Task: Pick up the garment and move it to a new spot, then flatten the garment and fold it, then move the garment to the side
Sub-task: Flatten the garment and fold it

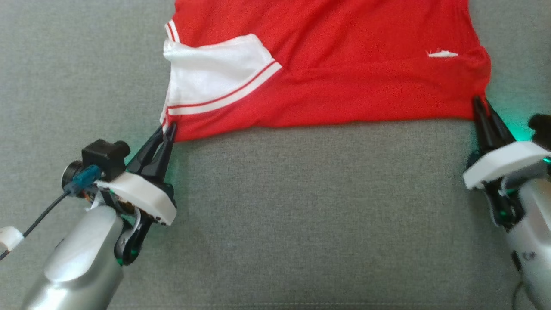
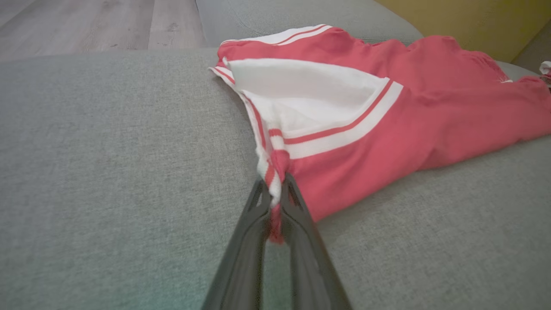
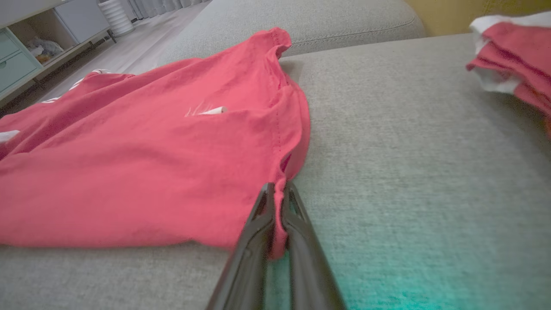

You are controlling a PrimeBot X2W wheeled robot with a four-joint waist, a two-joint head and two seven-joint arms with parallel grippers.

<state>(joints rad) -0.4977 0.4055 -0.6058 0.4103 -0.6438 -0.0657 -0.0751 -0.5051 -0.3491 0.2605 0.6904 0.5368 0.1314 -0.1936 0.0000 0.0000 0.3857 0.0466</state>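
Garment (image 1: 344,86) lies on grey cushion (image 1: 301,215), second red-white cloth (image 3: 516,56) well apart.

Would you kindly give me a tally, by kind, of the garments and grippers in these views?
Garments: 2, the red garment, pinched at two near corners, and a second red-and-white garment lying apart from it.
Grippers: 2, the left gripper and the right gripper, each shut on a corner of the red garment.
Total: 4
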